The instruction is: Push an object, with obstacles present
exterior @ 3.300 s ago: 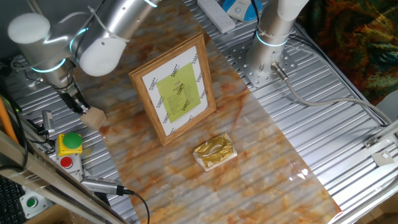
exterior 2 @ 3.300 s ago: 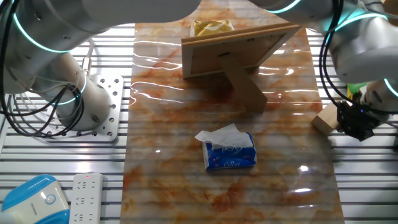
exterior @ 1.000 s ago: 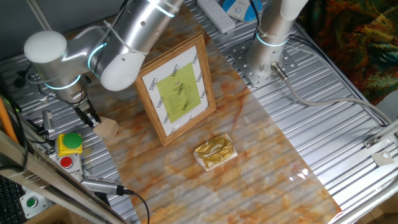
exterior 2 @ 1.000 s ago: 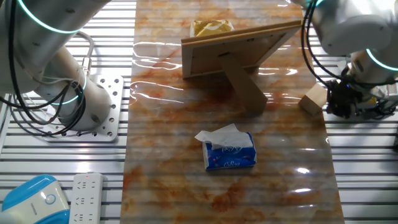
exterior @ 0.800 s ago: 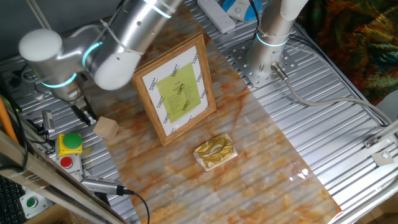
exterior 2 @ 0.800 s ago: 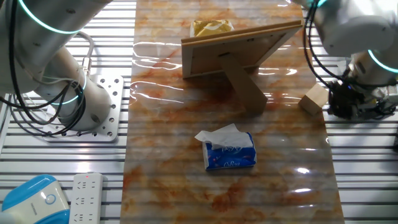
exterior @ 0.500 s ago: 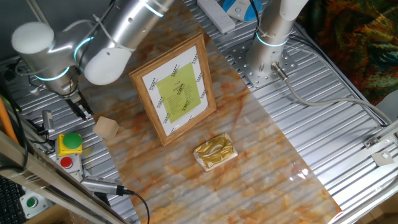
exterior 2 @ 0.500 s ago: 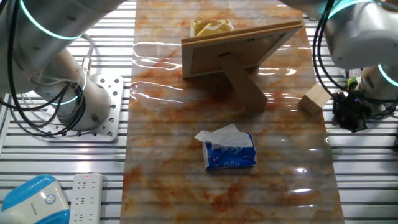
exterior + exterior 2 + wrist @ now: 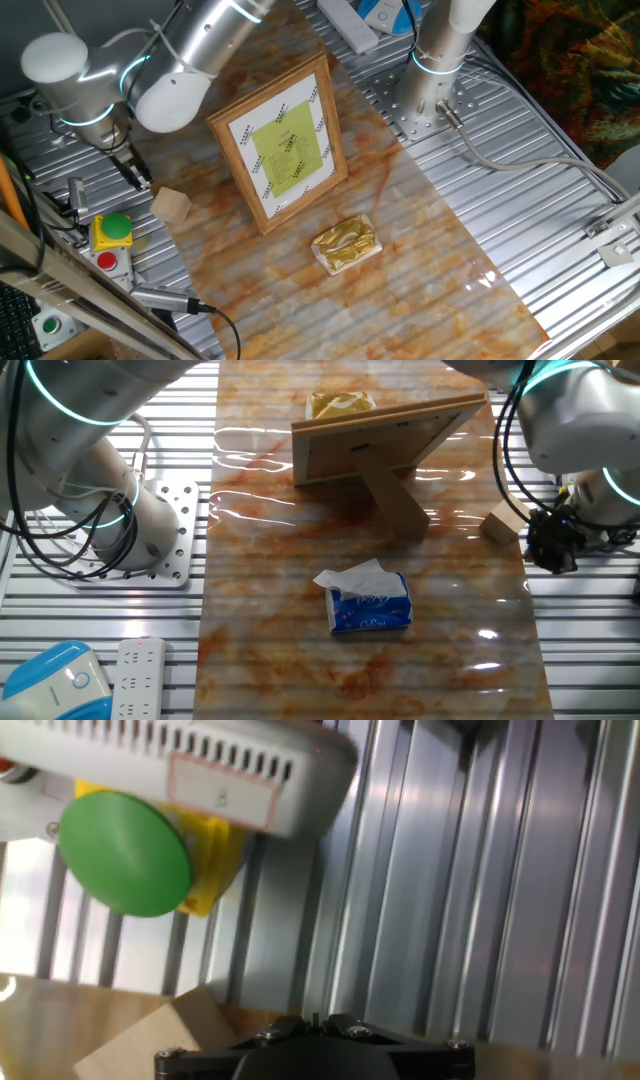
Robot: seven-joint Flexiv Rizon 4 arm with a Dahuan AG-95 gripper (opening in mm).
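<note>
The object, a small tan wooden block, sits on the marble mat's left edge, left of the picture frame. In the other fixed view the block lies at the mat's right edge. My gripper hangs just up-left of the block, over the metal slats, apart from it, fingers together and holding nothing. From the other side the gripper is right of the block. In the hand view the shut fingertips point at the slats, with the block's corner at lower left. The gold foil packet lies in front of the frame.
A yellow box with a green button and a red button stands close below the gripper; the green button fills the hand view's upper left. A blue tissue pack lies mid-mat. The frame's rear stand juts toward the block.
The gripper had pushed the block rightward onto the mat; it then drew back to the left off the block, and in the last second it has moved slightly right, toward it. The block has stayed still since.
</note>
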